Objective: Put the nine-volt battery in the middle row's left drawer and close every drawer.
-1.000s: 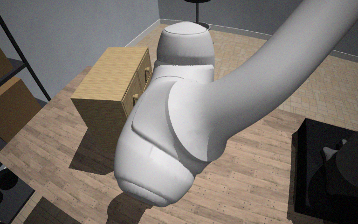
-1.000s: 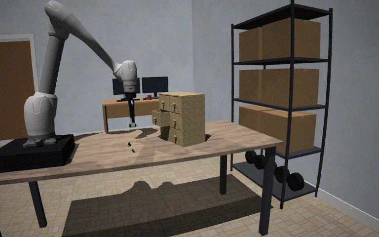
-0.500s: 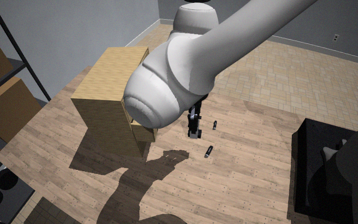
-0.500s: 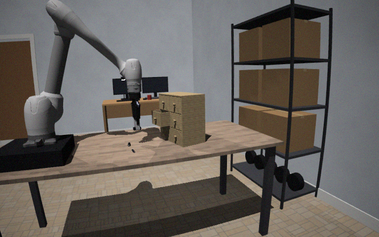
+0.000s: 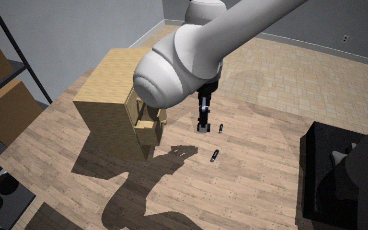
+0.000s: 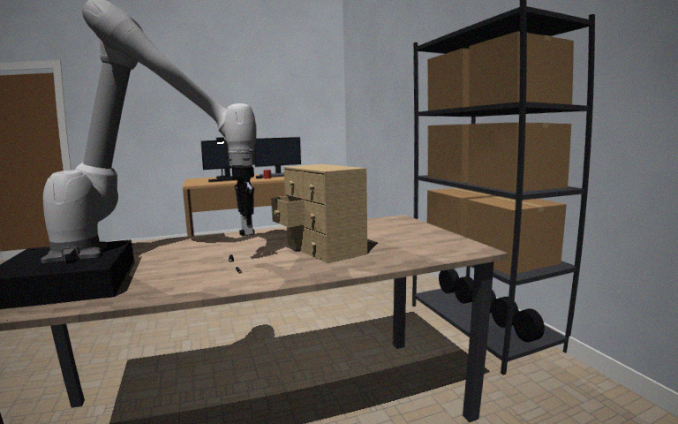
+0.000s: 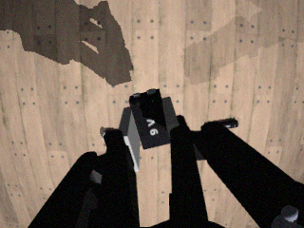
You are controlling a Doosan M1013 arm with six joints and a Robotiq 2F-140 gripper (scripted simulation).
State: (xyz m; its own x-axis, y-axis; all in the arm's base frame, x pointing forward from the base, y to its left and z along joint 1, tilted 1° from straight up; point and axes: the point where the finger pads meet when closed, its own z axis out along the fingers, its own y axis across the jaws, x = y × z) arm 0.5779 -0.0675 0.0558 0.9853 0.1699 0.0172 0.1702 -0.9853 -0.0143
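Observation:
My gripper [image 5: 203, 127] [image 6: 246, 230] [image 7: 150, 116] is shut on the nine-volt battery [image 5: 207, 130] [image 7: 152, 122], a dark block with a pale side and a "9" mark. It holds the battery above the table, a little in front of the chest. The small wooden chest [image 5: 111, 73] [image 6: 342, 209] stands at the back of the table. Its middle-row left drawer [image 5: 148, 130] [image 6: 287, 209] is pulled partly out. The other drawers look pushed in. The arm hides part of the chest's front in the top view.
Two small dark cylindrical cells [image 5: 220, 128] [image 5: 214, 155] [image 6: 230, 258] [image 6: 238, 269] lie on the wooden table [image 5: 244, 176] [image 6: 410, 245] near the gripper. The robot's black base [image 5: 325, 173] [image 6: 59, 275] sits at the table's end. A shelf rack [image 6: 520, 200] with boxes stands beside the table.

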